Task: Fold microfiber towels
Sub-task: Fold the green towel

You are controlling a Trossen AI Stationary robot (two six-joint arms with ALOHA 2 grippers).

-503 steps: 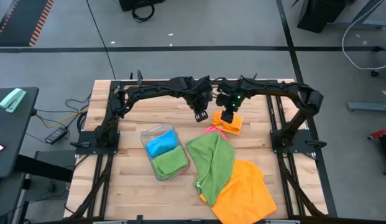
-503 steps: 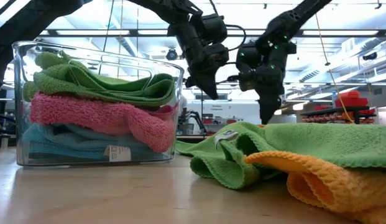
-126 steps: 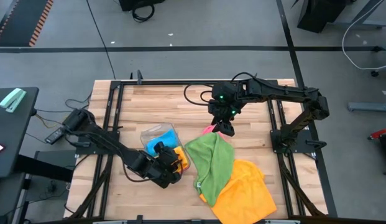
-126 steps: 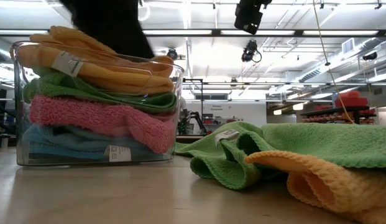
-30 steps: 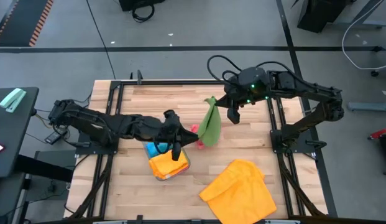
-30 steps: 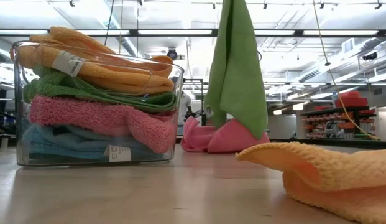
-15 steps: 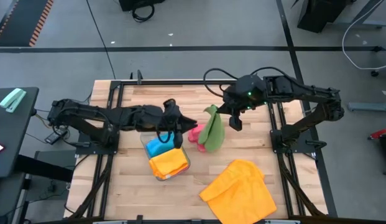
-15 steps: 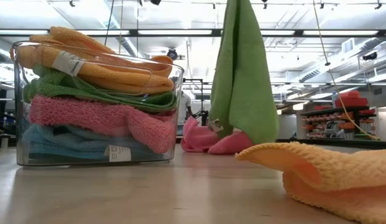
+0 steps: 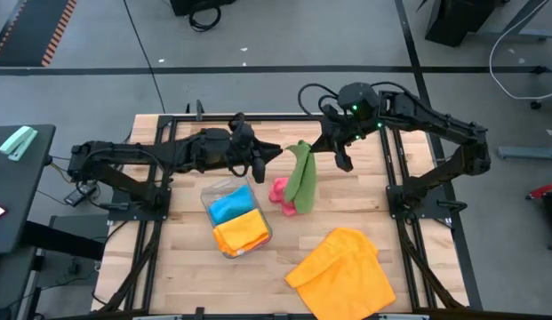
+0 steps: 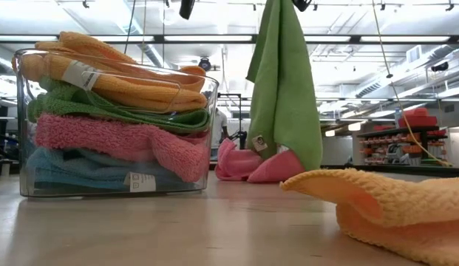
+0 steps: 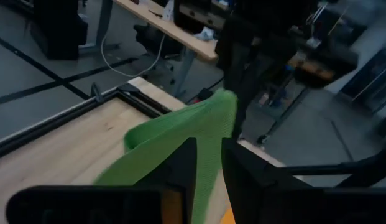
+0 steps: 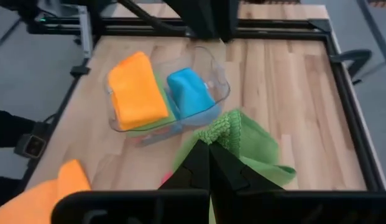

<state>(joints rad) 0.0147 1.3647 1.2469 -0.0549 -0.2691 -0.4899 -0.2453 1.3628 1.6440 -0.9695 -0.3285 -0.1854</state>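
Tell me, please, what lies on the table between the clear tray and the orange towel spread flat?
In the high view, only bare wood lies between the clear tray and the orange towel. The pink towel and the hanging green towel sit farther back.

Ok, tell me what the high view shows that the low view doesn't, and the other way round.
Only the high view shows both arms: the right hand shut on the top of the green towel, the left hand close beside it.

Only the low view shows the tray's stack from the side, with a folded pink towel between green and blue ones.

Both show the hanging green towel, the loose pink towel under it, and the orange towel lying nearer.
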